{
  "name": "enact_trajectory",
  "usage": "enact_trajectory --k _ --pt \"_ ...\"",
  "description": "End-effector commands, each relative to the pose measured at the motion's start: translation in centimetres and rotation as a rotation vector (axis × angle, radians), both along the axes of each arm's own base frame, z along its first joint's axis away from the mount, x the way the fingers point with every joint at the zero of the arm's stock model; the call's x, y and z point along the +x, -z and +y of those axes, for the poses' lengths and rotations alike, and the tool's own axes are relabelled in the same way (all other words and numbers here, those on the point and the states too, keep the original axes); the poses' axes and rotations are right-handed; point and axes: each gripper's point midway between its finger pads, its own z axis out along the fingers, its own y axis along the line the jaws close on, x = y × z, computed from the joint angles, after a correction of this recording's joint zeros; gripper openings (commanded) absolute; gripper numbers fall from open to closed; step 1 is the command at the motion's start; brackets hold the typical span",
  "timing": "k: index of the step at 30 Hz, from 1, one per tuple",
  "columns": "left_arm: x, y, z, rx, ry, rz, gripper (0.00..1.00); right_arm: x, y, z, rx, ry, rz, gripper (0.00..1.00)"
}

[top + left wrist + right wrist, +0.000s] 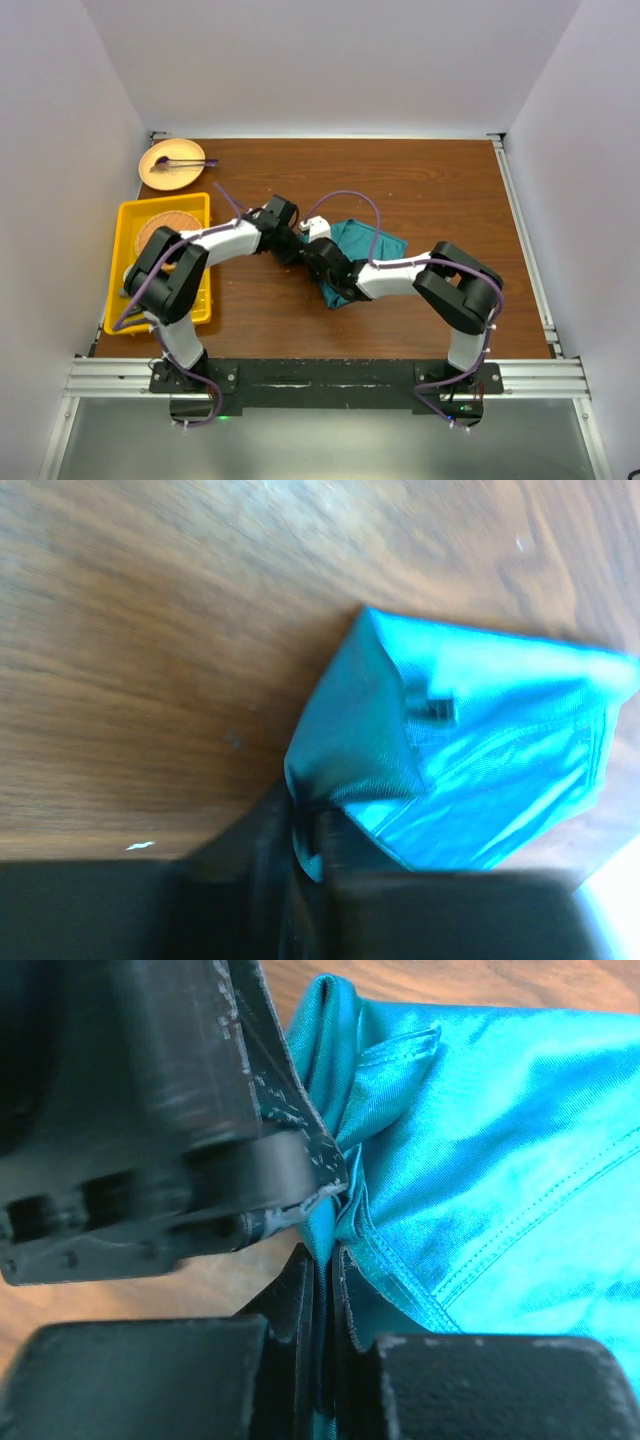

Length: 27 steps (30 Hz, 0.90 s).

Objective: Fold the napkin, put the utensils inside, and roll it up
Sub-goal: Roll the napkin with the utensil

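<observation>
Wooden worktop, centre: napkin (372, 243) lies bunched, both pincers at its left edge. Left pincer (305, 825) & right pincer (325, 1260) each nipped narrow on cloth. Step: prob. the fold. Next: left pincer lets go & right keeps hold of cloth, w/o slipping.

Seen from above, a brown wooden table (430, 180) sat between white walls. Two black-and-white arms reached inward and met mid-table, the left gripper (291, 247) and right gripper (313, 251) just beside each other at the left edge of a crumpled teal napkin (372, 243). The right arm (400, 272) crossed over the cloth's near side. At far left, a yellow tray (125, 215) held a round brown disc (165, 228). Beyond it, a tan plate (160, 176) carried a purple-ended stick (190, 161).
</observation>
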Motion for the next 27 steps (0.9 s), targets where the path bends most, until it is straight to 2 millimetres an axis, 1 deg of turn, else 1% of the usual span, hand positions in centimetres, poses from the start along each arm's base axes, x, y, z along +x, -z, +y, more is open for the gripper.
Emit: enact_trajectory --k 1,2,3,4,5,6,7,8,9,10,11,12,13,14,15,16,17,18,19,20,21,22,23,25,26,27 --pt "-0.6 -2.7 0.6 -0.013 0.108 -0.180 0.42 -2.6 3.3 -1.7 0.032 0.008 0.103 0.00" --pt "-0.6 -3.7 1.1 -0.010 0.110 -0.218 0.51 -3.2 3.7 -1.7 0.044 -0.009 0.127 0.00" --pt "-0.5 -4.2 1.4 -0.011 0.119 -0.241 0.54 -3.0 4.0 -2.0 0.067 -0.009 0.146 0.00" --pt "-0.2 -4.8 1.8 -0.004 0.136 -0.275 0.56 -2.8 3.5 -1.5 0.115 -0.024 0.139 0.00" --pt "-0.2 -5.6 2.2 -0.008 0.136 -0.300 0.61 -3.5 3.9 -1.8 0.127 -0.039 0.166 0.00" --pt "-0.1 -6.0 2.7 -0.010 0.133 -0.322 0.63 -3.2 3.9 -2.0 0.146 -0.039 0.173 0.00" --pt "0.4 -6.4 3.5 -0.007 0.119 -0.346 0.64 -3.1 3.7 -1.9 0.162 -0.044 0.177 0.00" --pt "0.2 -6.9 4.1 -0.009 0.113 -0.366 0.67 -3.2 3.7 -2.0 0.176 -0.052 0.191 0.00" --pt "0.3 -7.2 4.4 -0.015 0.111 -0.382 0.68 -3.2 3.6 -2.1 0.217 -0.065 0.224 0.00" --pt "0.6 -7.5 4.6 -0.036 0.126 -0.403 0.69 -2.6 3.0 -2.0 0.262 -0.063 0.215 0.00" --pt "0.3 -7.5 4.8 -0.039 0.135 -0.402 0.73 -3.1 3.3 -2.1 0.289 -0.080 0.248 0.00" --pt "0.3 -7.5 4.7 -0.044 0.151 -0.400 0.75 -3.0 3.1 -2.2 0.348 -0.094 0.300 0.00" --pt "0.1 -7.6 4.2 -0.072 0.194 -0.403 0.79 -2.8 2.6 -1.9 0.393 -0.119 0.307 0.00" --pt "-0.1 -7.0 3.8 -0.081 0.219 -0.384 0.82 -2.8 3.0 -2.0 0.413 -0.132 0.334 0.00" --pt "-0.3 -6.8 3.4 -0.103 0.242 -0.377 0.83 -2.5 3.0 -2.2 0.442 -0.127 0.362 0.00" --pt "-0.6 -6.9 2.4 -0.152 0.284 -0.377 0.83 -2.9 2.6 -1.7 0.486 -0.171 0.390 0.00" --pt "-0.8 -6.1 2.1 -0.166 0.297 -0.355 0.83 -3.0 2.5 -1.7 0.516 -0.188 0.413 0.00" --pt "-0.8 -6.0 1.6 -0.191 0.315 -0.358 0.83 -2.6 2.9 -2.1 0.558 -0.154 0.454 0.00" --pt "-1.3 -5.8 1.1 -0.225 0.337 -0.343 0.82 -2.8 2.1 -1.6 0.611 -0.199 0.467 0.00" --pt "-1.0 -5.5 0.6 -0.245 0.350 -0.353 0.81 -2.6 2.2 -1.7 0.633 -0.199 0.484 0.00" --pt "-1.2 -5.4 0.4 -0.262 0.363 -0.354 0.80 -2.3 2.6 -2.0 0.646 -0.179 0.508 0.00" --pt "-1.4 -5.3 0.0 -0.284 0.378 -0.355 0.79 -2.4 2.6 -2.0 0.654 -0.191 0.532 0.00" --pt "-1.5 -4.8 0.0 -0.285 0.377 -0.341 0.78 -2.0 2.5 -2.3 0.662 -0.185 0.532 0.00" --pt "-1.8 -4.3 0.1 -0.293 0.372 -0.336 0.74 -1.8 2.1 -2.7 0.691 -0.179 0.541 0.00" --pt "-2.0 -4.2 0.0 -0.300 0.368 -0.334 0.74 -1.3 1.7 -3.1 0.725 -0.163 0.554 0.00" --pt "-2.0 -4.3 -0.3 -0.327 0.365 -0.341 0.74 -1.0 1.5 -3.1 0.751 -0.169 0.551 0.00"
